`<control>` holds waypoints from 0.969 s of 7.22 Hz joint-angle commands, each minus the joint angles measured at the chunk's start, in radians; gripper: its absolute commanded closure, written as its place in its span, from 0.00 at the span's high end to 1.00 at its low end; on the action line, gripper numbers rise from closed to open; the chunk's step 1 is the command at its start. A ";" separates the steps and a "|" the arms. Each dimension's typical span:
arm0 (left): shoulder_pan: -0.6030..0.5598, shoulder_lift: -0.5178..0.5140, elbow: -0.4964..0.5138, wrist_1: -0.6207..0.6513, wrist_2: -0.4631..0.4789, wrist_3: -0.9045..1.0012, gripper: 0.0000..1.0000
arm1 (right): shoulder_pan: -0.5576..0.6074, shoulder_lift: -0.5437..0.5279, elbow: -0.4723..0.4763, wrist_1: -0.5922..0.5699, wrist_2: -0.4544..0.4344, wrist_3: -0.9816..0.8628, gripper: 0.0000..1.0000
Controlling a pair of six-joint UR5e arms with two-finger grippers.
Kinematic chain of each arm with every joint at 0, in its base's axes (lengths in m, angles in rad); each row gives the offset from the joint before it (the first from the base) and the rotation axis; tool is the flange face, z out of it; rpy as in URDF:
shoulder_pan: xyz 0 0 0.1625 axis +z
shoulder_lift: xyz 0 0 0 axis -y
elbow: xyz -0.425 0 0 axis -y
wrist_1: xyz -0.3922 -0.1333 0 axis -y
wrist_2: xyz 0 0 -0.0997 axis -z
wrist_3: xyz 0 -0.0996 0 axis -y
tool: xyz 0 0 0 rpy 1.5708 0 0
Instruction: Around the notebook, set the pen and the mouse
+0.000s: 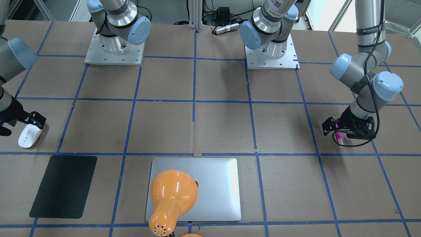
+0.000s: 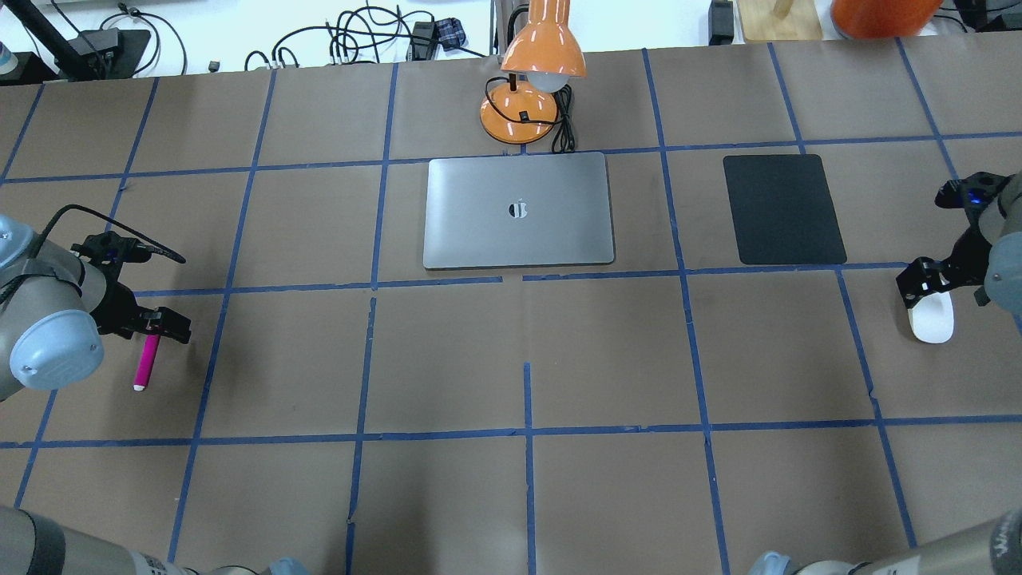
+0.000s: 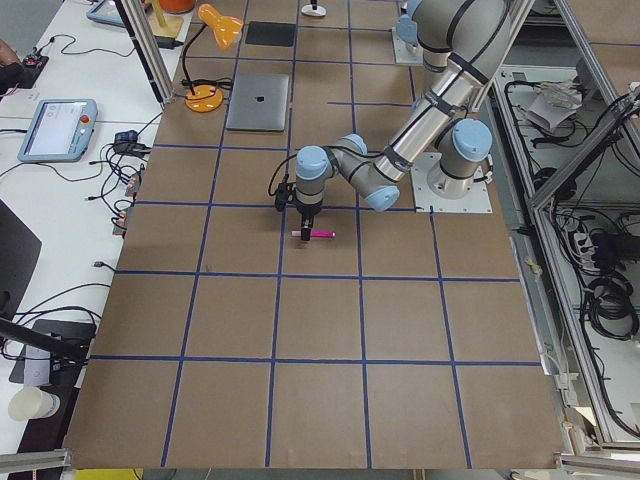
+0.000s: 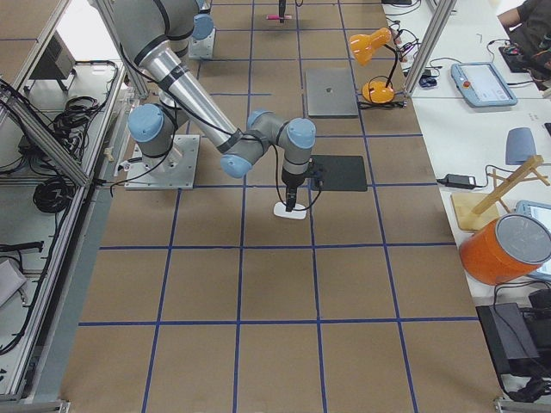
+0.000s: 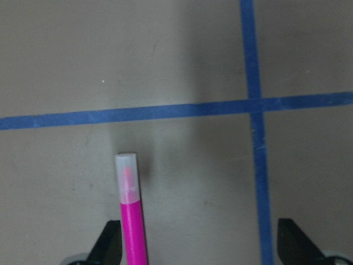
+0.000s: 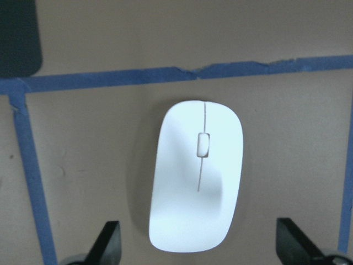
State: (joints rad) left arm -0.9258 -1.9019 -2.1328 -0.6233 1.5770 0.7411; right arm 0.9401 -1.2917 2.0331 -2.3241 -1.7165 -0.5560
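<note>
The pink pen (image 2: 146,361) lies flat on the table at the far left, its pale cap (image 5: 127,176) pointing away from the wrist camera. My left gripper (image 5: 201,245) stands open over it; the pen (image 5: 134,232) sits close to one finger (image 5: 109,243), far from the other. At the far right lies the white mouse (image 2: 932,319), with my right gripper (image 6: 201,245) open and one finger on either side of the mouse (image 6: 197,176). The silver notebook (image 2: 479,231) lies closed at the table's far middle, well apart from both.
An orange desk lamp (image 2: 543,56) stands just behind the notebook, its head hanging over the notebook's edge (image 1: 172,194). A black mat (image 2: 782,209) lies between the notebook and the mouse. Blue tape lines cross the brown table (image 2: 527,351).
</note>
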 commanded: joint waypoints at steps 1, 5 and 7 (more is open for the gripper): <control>0.004 -0.023 0.001 0.042 0.000 0.001 0.31 | -0.029 0.049 -0.004 -0.011 -0.002 -0.012 1.00; 0.004 -0.016 0.001 0.043 -0.005 -0.014 0.00 | -0.029 0.054 -0.002 -0.020 0.121 0.009 1.00; 0.004 0.004 0.001 0.033 -0.006 -0.017 0.00 | -0.029 0.055 -0.002 -0.018 0.094 -0.025 0.86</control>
State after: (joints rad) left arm -0.9219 -1.9084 -2.1327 -0.5843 1.5732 0.7272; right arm 0.9112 -1.2390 2.0314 -2.3422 -1.6068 -0.5634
